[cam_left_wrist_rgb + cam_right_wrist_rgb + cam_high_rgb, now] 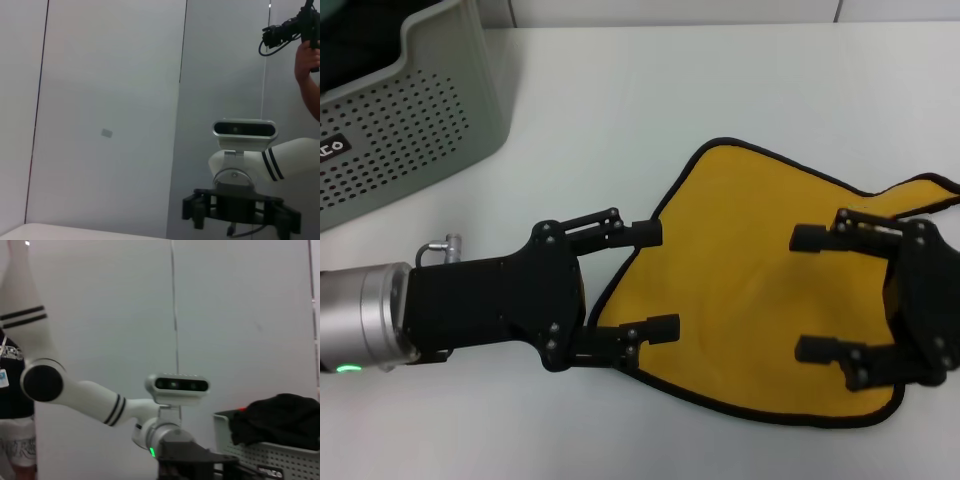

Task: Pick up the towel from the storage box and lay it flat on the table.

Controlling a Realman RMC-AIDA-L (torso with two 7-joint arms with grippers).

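- The towel (pixel 765 290) lies on the table (pixel 650 110), out of the box (pixel 400 110), which stands well apart at the table's far left corner.
- It is mostly spread out, mustard side up, with its thin black edge showing along the left, far and near sides.
- It is not quite flat: the far right corner runs out in a narrow, creased strip toward the head view's right edge.
- The left gripper (pixel 655 280) reaches in from the left, well above the towel's left edge; its 2 fingers (pixel 640 232) are spread wide, with their tips over the yellow cloth.
- Those tips do not touch the cloth.
- The right gripper (pixel 810 295) comes in from the right, facing the left one, over the towel's right part; its 2 fingers (pixel 817 238) are also spread wide, and nothing is held between them.
- Bare cloth lies between the 2 grippers.
- The box has perforated sides and a small black label (pixel 332 148) with white letters on its near wall.
- In the right wrist view, a dark bundle (pixel 280 420) sits heaped above the box's rim (pixel 222 415); what it is cannot be told.
- That view also shows the left arm (pixel 100 402) and its wrist camera (pixel 177 385) against a pale wall.
- The left wrist view shows the right arm's wrist camera (pixel 244 129).
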